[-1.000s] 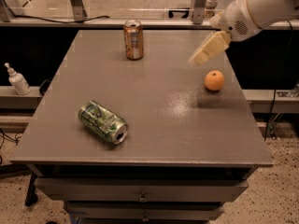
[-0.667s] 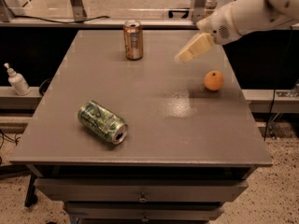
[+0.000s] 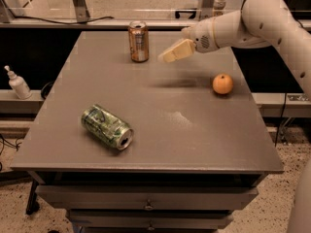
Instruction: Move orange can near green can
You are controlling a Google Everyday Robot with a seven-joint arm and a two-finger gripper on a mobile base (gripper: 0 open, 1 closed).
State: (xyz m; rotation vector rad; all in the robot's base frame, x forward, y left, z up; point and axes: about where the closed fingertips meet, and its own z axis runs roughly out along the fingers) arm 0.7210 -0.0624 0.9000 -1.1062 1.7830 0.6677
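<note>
Metal, copper-orange and smooth, forms the cylindrical orange can [image 3: 138, 41], upright at the far edge of the matte grey table [image 3: 194, 140]. The green can [image 3: 107, 126], printed with silver ends, lies on its side front left, well apart. The cream, wedge-shaped gripper [image 3: 177, 51] has swung left and hangs just right of the orange can, not touching; clenched or released, I cannot tell. A round orange fruit [image 3: 222, 84] sits farther right.

The orange can [image 3: 138, 41] and the green can [image 3: 107, 127] are glossy metal. The counter [image 3: 194, 144] looks matt. The smooth, plastic-looking claw [image 3: 165, 58] hovers at the orange can's three o'clock.
</note>
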